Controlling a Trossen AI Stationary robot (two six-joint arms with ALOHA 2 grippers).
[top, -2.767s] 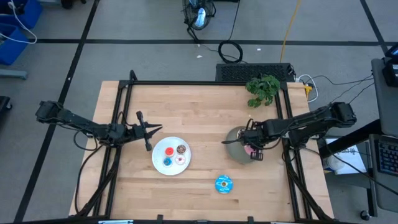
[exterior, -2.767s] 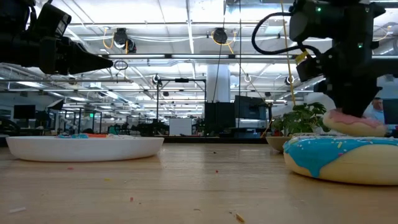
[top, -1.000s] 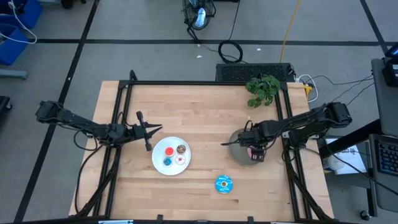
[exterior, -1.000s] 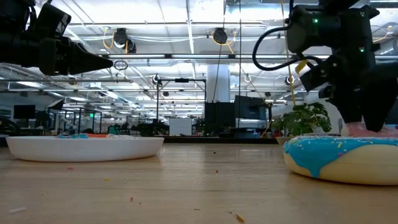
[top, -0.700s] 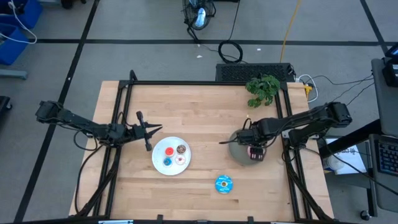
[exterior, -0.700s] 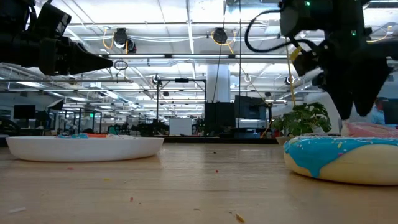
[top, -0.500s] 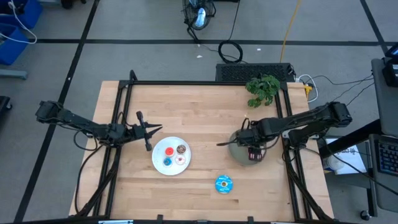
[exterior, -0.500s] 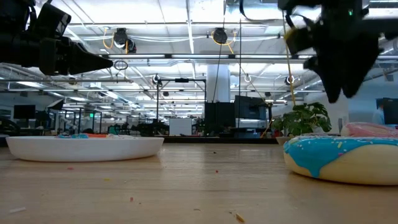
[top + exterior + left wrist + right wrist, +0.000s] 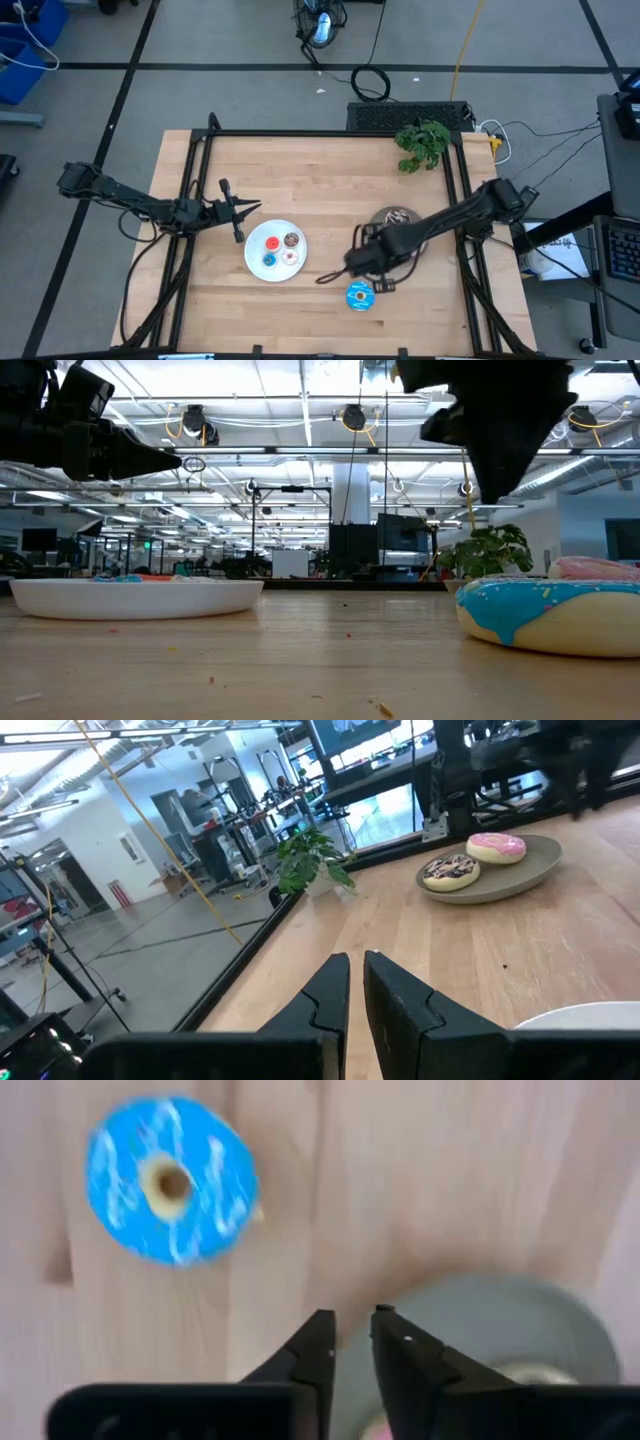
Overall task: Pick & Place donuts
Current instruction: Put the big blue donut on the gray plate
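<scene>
Right gripper (image 9: 349,1342), fingers nearly together and empty, hangs between blue donut (image 9: 171,1178) and grey plate (image 9: 520,1330)

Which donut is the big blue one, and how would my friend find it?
Start at the wooden table and go to its front edge, past the grey plate. The big blue donut lies alone on bare wood, under the right gripper; unlike the others, it's on no plate.

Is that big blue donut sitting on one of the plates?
No, the blue donut lies on bare wood, apart from the white plate and the grey plate.
</scene>
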